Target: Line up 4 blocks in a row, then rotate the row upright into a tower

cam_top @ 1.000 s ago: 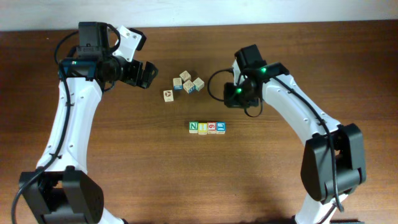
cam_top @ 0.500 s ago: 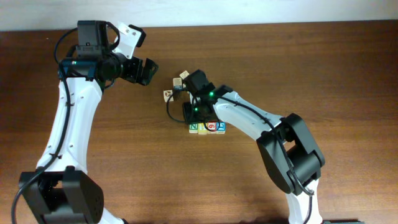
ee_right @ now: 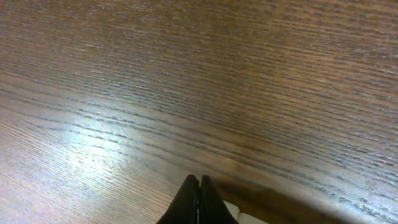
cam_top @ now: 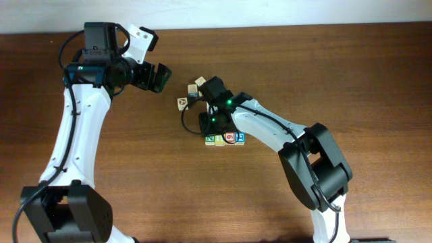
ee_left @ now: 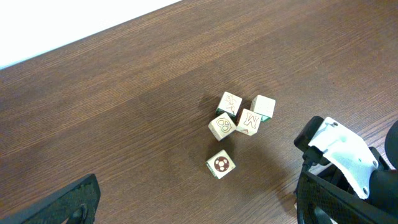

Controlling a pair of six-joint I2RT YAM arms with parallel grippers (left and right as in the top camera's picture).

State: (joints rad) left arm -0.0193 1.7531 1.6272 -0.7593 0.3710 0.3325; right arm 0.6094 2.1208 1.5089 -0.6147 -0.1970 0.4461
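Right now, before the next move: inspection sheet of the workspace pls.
Surface: dark wood table, no marks seen.
Job's things: four coloured blocks side by side in a row: green, yellow, red, blue.
Clutter: five tan cubes, four clustered and one apart.
Grippers: left gripper has its fingers wide open, holds nothing and is off the cubes. Right gripper has its fingers shut together at the row's green end with nothing between them; contact with a block cannot be told.
Cables: black cable loops beside the row's green end.
Surroundings: white wall beyond the table's far edge; nothing else seen.
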